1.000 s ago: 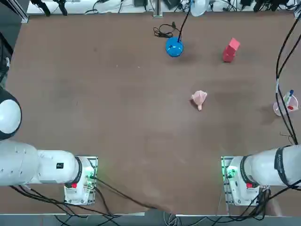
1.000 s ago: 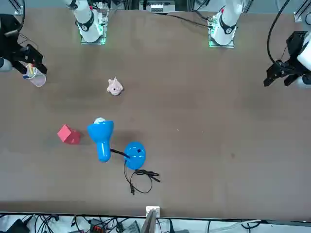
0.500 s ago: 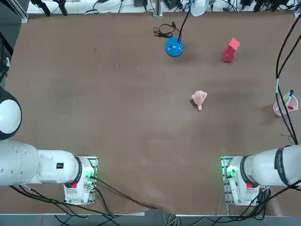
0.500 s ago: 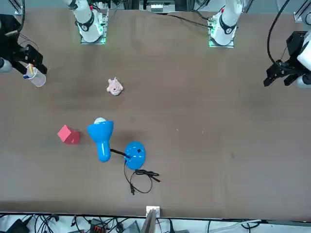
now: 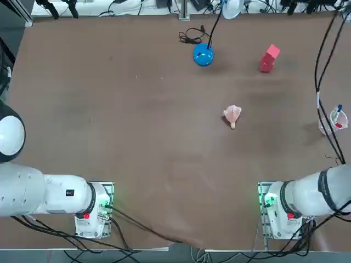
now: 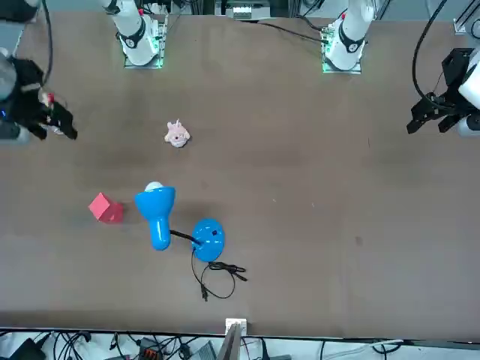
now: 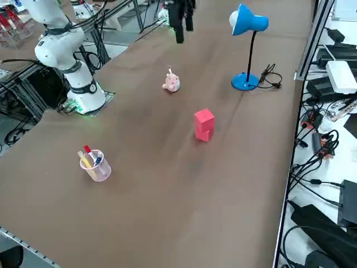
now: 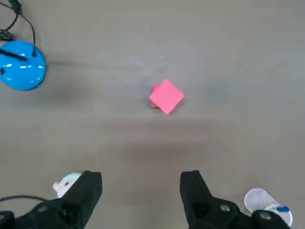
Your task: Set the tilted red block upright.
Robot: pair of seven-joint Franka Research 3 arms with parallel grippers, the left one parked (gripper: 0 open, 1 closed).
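Handling first: two small plain red-pink cubes, one stacked on the other, look rigid, light and smooth-faced, likely plastic or foam. No fragility expected, though a light block may skid or topple if nudged off-centre. Best hold, by my judgement: two opposite flat side faces of the upper cube, so the lower one stays free.

Position: far side of brown table (image 5: 137, 126), in the right arm's half. Round blue base (image 5: 203, 55) of the desk lamp stands well apart to the robot's left of the cubes; pale pink lumpy toy (image 5: 232, 115) lies nearer the robot; clear cup with pens (image 5: 334, 121) sits by the right edge.

Orientation: right side view shows two stacked cubes standing upright, the top one twisted relative to the lower. Wrist view shows its top face (image 8: 166, 96) as a diamond, corners turned diagonal to the finger line, so a wrist rotation seems needed before closing.

Right gripper (image 8: 141, 191): high above table, short of the cubes, fingers spread wide, nothing between them.
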